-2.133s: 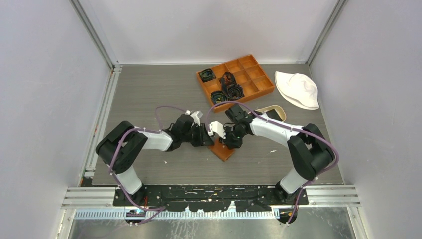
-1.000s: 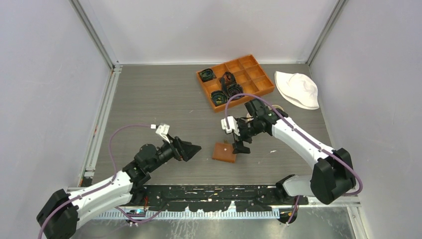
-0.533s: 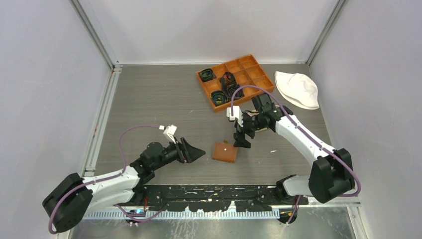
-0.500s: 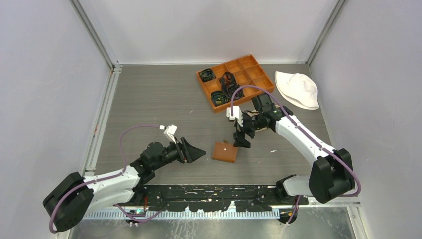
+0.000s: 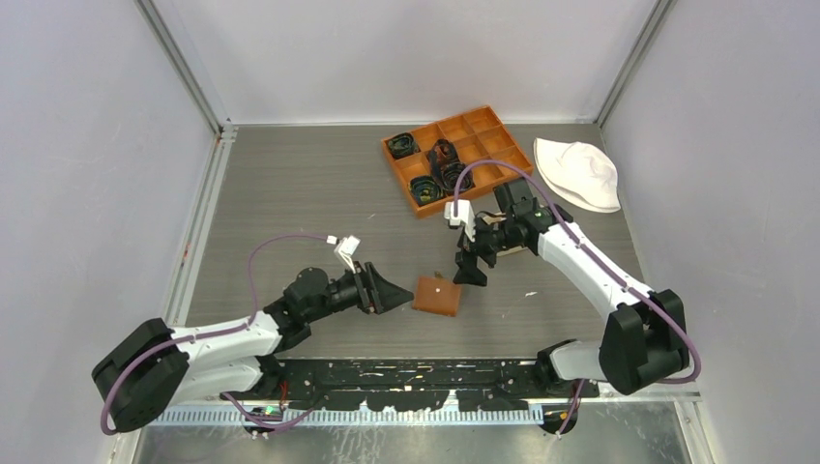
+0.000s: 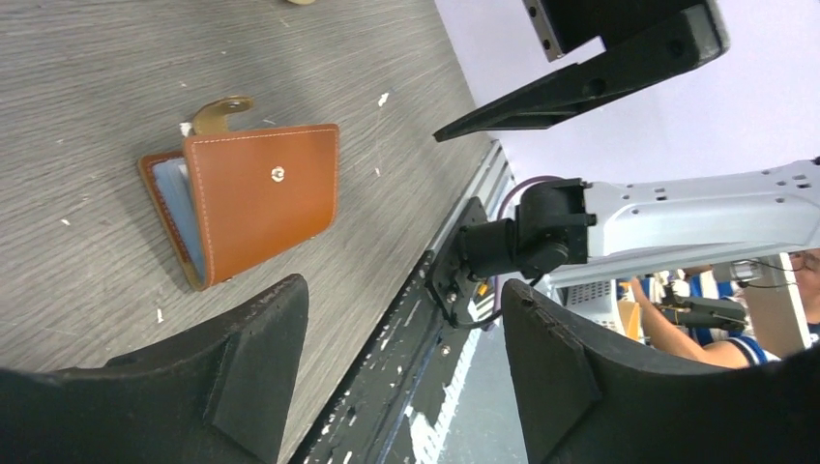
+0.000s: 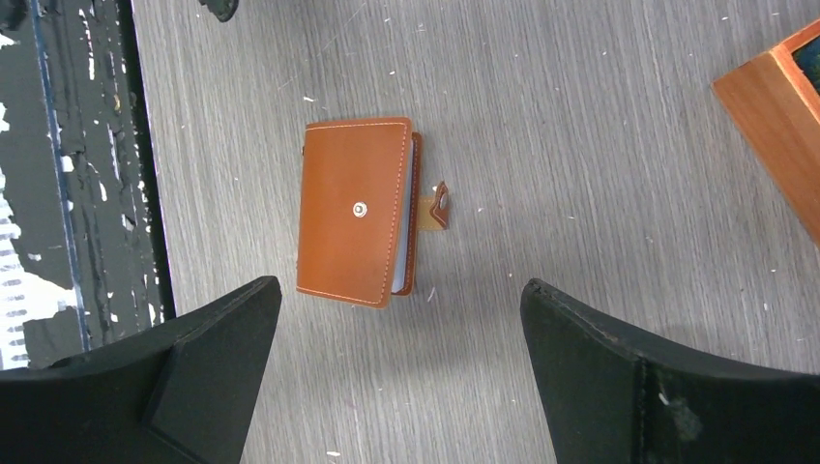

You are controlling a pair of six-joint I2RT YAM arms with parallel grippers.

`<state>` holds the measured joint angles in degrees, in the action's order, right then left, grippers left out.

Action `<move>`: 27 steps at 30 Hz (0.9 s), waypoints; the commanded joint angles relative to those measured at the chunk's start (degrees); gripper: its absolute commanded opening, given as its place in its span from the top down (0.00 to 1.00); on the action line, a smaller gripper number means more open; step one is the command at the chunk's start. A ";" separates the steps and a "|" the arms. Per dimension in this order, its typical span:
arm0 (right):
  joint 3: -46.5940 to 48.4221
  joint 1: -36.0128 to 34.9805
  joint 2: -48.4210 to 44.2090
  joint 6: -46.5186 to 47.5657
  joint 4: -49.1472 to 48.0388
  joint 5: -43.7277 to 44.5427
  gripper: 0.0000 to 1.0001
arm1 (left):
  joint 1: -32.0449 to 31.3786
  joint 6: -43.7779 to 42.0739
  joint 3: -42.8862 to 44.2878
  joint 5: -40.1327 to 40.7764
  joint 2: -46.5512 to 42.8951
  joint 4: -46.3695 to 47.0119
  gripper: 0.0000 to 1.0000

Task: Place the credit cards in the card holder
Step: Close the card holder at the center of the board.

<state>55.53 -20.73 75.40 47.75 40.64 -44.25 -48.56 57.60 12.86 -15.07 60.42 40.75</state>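
Card holder (image 7: 356, 210) folded on table (image 7: 580, 116) (strap (image 7: 439, 207) unsnapped).

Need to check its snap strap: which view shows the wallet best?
Right wrist: the wallet lies whole, seen straight down, folded, its strap unfastened beside it. Left wrist shows it whole too, but slanted. The top view gives only a small brown patch.
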 commanded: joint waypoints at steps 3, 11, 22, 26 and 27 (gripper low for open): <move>-0.07 -0.73 -3.32 -0.46 -4.12 2.72 0.01 | -0.22 -7.02 4.65 4.19 -3.26 -10.58 0.27; 6.41 -1.24 2.80 -8.02 -1.00 9.54 0.01 | -0.22 -15.51 8.45 11.43 -4.77 -19.51 0.27; 0.38 -2.01 2.90 -6.86 -12.21 6.02 0.01 | -0.06 -15.47 9.72 9.60 12.62 -6.44 0.39; 3.30 -2.42 7.38 -5.84 -8.28 4.94 0.18 | 0.20 -15.91 13.06 8.54 17.77 -6.85 0.45; 3.65 -2.34 8.14 -5.41 -6.93 3.32 0.23 | 0.36 -16.02 13.81 7.60 19.15 -6.52 0.47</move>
<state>55.09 -22.74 80.73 40.62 31.38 -36.40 -48.62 43.42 21.91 -6.07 76.44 28.08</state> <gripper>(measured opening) 0.843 0.561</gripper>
